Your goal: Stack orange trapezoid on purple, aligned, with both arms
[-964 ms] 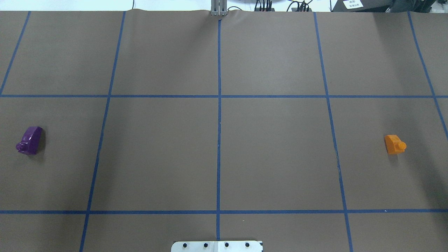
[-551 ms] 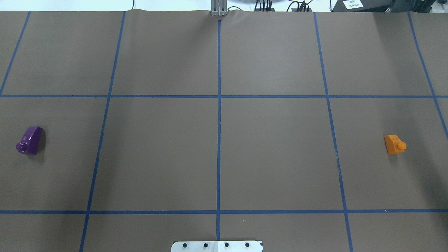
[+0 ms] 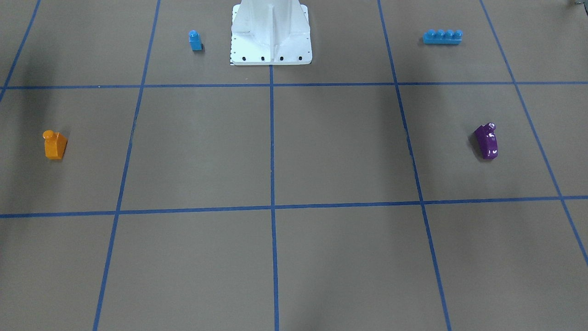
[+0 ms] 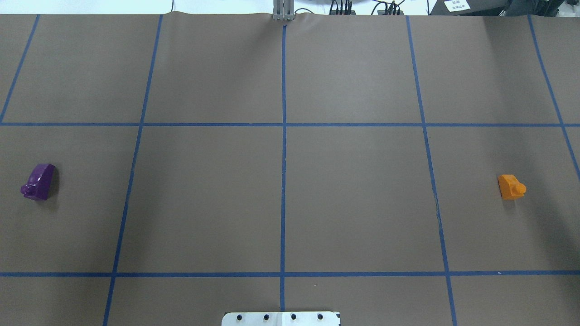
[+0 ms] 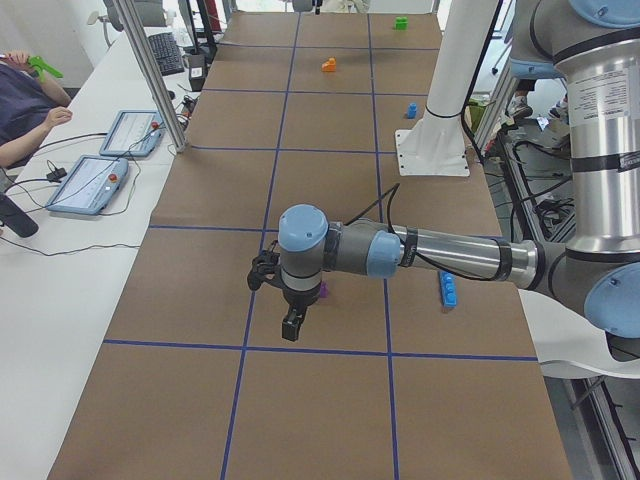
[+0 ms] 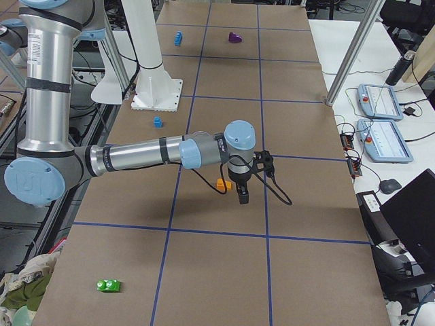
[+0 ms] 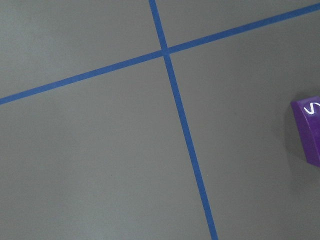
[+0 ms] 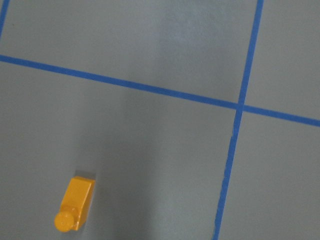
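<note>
The orange trapezoid (image 4: 511, 186) stands on the brown table at the right, stud up; it also shows in the front view (image 3: 54, 145) and the right wrist view (image 8: 75, 203). The purple block (image 4: 39, 181) lies at the table's left, also in the front view (image 3: 487, 140) and at the edge of the left wrist view (image 7: 307, 130). My left gripper (image 5: 291, 325) hangs above the table beside the purple block (image 5: 321, 291). My right gripper (image 6: 242, 193) hangs beside the orange block (image 6: 221, 183). Both grippers show only in the side views, so I cannot tell whether they are open or shut.
The white pedestal base (image 3: 271, 32) stands at the robot's side of the table. A small blue single-stud block (image 3: 195, 40) and a blue four-stud brick (image 3: 442, 37) sit either side of it. A green block (image 6: 108, 286) lies near the right end. Operator consoles (image 6: 384, 122) line the far edge.
</note>
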Robot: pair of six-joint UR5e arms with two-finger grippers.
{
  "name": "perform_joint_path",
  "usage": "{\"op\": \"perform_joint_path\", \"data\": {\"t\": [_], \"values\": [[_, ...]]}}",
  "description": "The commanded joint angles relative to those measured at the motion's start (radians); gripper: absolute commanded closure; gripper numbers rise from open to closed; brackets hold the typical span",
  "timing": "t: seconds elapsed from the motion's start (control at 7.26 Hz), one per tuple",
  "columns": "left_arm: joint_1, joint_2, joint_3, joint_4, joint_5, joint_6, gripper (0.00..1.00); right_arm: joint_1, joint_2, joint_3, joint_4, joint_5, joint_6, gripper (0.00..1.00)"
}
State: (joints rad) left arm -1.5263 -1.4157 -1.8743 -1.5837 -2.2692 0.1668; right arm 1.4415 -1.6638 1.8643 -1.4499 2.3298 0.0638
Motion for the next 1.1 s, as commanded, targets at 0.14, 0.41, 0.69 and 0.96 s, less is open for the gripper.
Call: {"op": "perform_joint_path", "data": {"t": [0.14, 0.41, 0.69, 0.96], "values": [[-0.002, -0.098, -0.002, -0.082, -0.007, -0.009, 0.0, 0.004, 0.094, -0.025, 0.083, -0.012, 0.103, 0.0], [-0.002, -0.101, 0.004, -0.09, -0.01, -0.055, 0.0, 0.004, 0.105, -0.025, 0.089, -0.007, 0.116, 0.0], [0.0, -0.097, -0.009, -0.091, -0.012, -0.076, 0.0, -0.003, 0.111, -0.01, 0.094, -0.012, 0.108, 0.0], [0.038, -0.088, -0.005, -0.136, -0.013, -0.131, 0.0, -0.111, 0.142, -0.052, 0.298, -0.03, 0.114, 0.0]]}}
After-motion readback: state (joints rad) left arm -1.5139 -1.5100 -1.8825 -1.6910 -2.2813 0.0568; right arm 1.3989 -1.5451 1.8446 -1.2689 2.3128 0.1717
